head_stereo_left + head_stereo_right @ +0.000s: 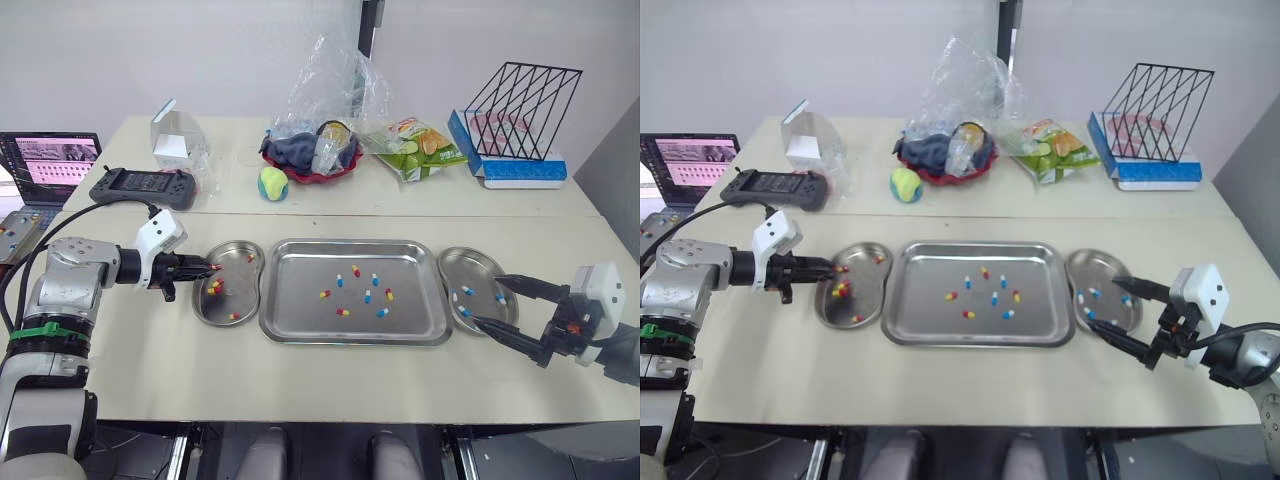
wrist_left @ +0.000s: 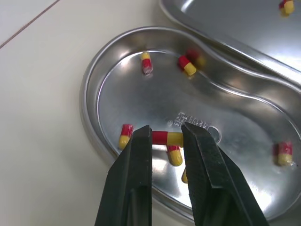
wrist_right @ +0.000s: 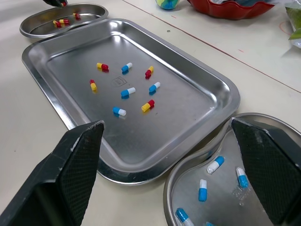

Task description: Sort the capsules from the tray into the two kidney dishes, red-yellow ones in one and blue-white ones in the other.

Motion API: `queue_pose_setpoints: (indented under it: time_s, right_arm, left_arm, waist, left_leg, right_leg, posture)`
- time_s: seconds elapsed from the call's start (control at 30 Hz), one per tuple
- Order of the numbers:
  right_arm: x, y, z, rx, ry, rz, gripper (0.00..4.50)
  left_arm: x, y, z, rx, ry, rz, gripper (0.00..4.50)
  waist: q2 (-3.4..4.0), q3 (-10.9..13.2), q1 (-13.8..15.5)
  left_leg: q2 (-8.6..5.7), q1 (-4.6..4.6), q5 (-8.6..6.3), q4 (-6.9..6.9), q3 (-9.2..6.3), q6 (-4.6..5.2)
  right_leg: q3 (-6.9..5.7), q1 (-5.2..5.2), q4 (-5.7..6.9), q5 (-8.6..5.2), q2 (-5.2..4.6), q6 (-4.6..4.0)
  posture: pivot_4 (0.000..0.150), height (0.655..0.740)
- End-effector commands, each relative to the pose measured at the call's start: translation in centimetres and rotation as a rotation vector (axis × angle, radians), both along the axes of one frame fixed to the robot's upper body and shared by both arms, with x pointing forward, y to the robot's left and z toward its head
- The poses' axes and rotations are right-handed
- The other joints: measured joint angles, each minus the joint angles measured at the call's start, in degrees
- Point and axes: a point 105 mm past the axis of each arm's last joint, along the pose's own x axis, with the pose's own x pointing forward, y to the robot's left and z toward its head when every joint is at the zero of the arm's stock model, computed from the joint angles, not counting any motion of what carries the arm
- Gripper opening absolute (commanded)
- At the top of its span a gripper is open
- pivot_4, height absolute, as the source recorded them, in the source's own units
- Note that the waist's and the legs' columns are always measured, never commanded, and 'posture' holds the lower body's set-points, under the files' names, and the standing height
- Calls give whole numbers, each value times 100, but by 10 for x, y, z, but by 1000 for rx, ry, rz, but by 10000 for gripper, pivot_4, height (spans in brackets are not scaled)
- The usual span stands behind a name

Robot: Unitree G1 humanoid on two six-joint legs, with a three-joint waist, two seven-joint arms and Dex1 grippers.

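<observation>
Black fingers first: the left gripper [image 2: 166, 132] has its jaws closed on a red-yellow capsule [image 2: 162, 138], pinched end to end and held level just over the left dish [image 2: 141, 101]. Around the tips lie several loose red-yellow capsules [image 2: 186, 65], and a couple are half hidden behind the fingers. That dish sits just beside the tray [image 3: 188, 117].

Across the table, the right gripper [image 1: 484, 300] hangs above the right dish [image 1: 475, 265] with its jaws spread wide and nothing between them. Below it lie a handful of blue-white capsules [image 3: 214, 164].

In the tray, four red-yellow and four blue-white pieces are scattered near the middle, all apart from one another.

The left wrist view gives the grip in full. From the head it's just a red speck at the fingertips. The right wrist view looks across the whole tray to the far dish.

The head views add the back table, well apart from the sorting:
- a laptop [image 1: 50, 160]
- a game controller [image 1: 142, 186]
- a small clear box [image 1: 175, 135]
- a ball [image 1: 272, 183]
- a red bowl [image 1: 305, 172] under a crumpled plastic bag [image 1: 330, 80]
- a snack packet [image 1: 415, 145]
- a wire rack [image 1: 525, 105]
</observation>
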Motion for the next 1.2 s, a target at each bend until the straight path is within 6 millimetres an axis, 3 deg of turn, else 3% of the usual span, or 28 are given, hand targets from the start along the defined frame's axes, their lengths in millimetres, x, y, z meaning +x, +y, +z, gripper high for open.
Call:
queue_pose_setpoints:
  time_s: [0.03, 0.23, 0.43, 0.5, 0.8, 0.97, 1.1, 1.2]
  right_arm:
    - [-2, 0, 12, -24, -50, 6, 45000]
    - [-2, 0, 12, -22, -52, 8, 45000]
    - [-3, 0, 12, -22, -52, 6, 45000]
    - [-3, 0, 12, -22, -51, 5, 45000]
    - [-1, -1, 13, -24, -52, 7, 45000]
    - [0, -2, 13, -23, -49, 10, 45000]
    - [3, -3, 14, -23, -52, 12, 45000]
    - [9, -15, 16, -3, -70, -31, 45000]
  left_arm:
    - [2, -11, 19, -19, -63, -49, 5834]
    - [-2, -19, 3, 60, -35, -113, 5834]
    - [0, -18, 3, 44, -29, -103, 5834]
    - [0, -18, 4, 26, -15, -97, 14695]
    - [2, -16, 11, -8, -24, -87, 43983]
    - [-1, -9, 17, -47, -29, -69, 44567]
    - [-1, 1, 36, -127, -92, -30, 44567]
    - [-17, 41, 71, -260, -266, 52, 44567]
  waist:
    - [0, 0, 7]
    - [0, 0, 5]
    - [0, 0, 2]
    - [0, 0, 4]
    - [0, 0, 7]
    - [0, 0, -2]
    - [0, 0, -1]
    - [-1, 0, -30]
  left_leg:
    - [0, 0, 0, 0, 0, 0]
    - [0, 0, 0, 0, 0, 0]
    - [0, 0, 0, 0, 1, 0]
    - [0, 0, 0, 0, 0, 0]
    - [0, -1, 0, 0, 0, 0]
    - [0, 0, 0, 0, 0, 0]
    - [0, 0, 0, 0, 0, 0]
    - [1, 0, 0, 0, 0, 0]
  right_leg:
    - [0, 0, 0, 0, 0, 0]
    - [0, 0, 0, 0, 0, 0]
    - [0, 0, -1, 0, 0, 0]
    - [0, 0, 0, 0, 0, 0]
    - [0, 0, 0, 0, 0, 0]
    - [0, 0, 0, 0, 0, 0]
    - [0, 0, 0, 0, 0, 0]
    - [0, -1, 0, 0, 0, 0]
  posture:
    - [1500, 7346]
    - [1500, 7346]
    - [1500, 7346]
    - [1500, 7346]
    - [1500, 7346]
    - [1500, 7346]
    - [1500, 7346]
    - [1500, 7346]
